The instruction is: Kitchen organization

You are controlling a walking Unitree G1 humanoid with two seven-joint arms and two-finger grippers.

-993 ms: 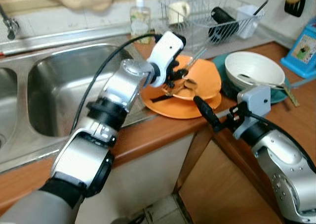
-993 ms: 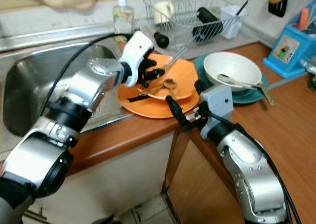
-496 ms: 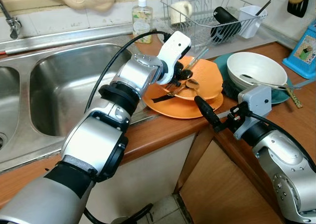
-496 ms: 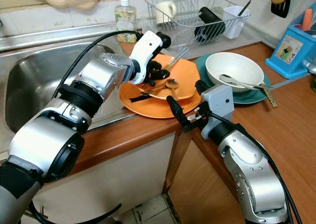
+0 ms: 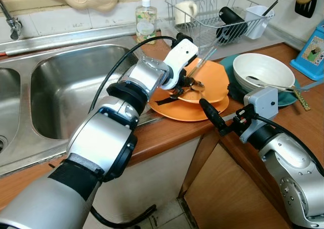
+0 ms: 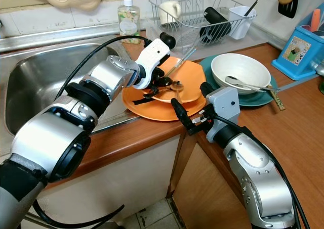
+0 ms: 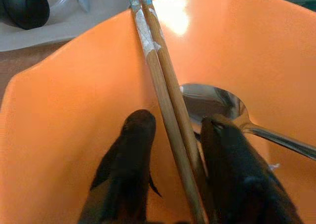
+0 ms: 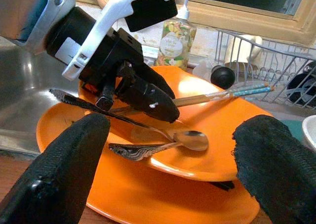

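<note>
L claw (image 7: pixel 170 150) sits low over the upper orange plate (image 7: pixel 74 110), fingers (image 7: pixel 131 155) straddling a pair of chopsticks (image 7: pixel 155 61); the sticks lie betw. the pads w/ one pad against them, the other still a gap away, so not clenched. Wrist view also shows a spoon (image 7: pixel 212 103) bowl just beside the far finger, touching the plate. Head views add what the wrist cam lacks: the chopsticks (image 6: pixel 178 63) stick out tilted toward the dish rack (image 6: pixel 202 16), and the upper plate rests on a bigger orange plate (image 6: pixel 152 110) at the bench (image 6: pixel 283 123) edge, next to the sink (image 5: pixel 66 87).

R claw (image 8: pixel 170 155) is spread wide, holding nothing, hovering at the bench edge just in front of the plates; its cam sees two spoons (image 8: pixel 163 142) crossing on the upper plate below the L claw.

Around: white bowl (image 5: pixel 263 70) w/ utensils on a teal plate (image 5: pixel 225 64), soap bottle (image 5: pixel 146 16) behind the sink, mug (image 6: pixel 168 10) and black item in the rack, blue box (image 6: pixel 296 47) far right.
</note>
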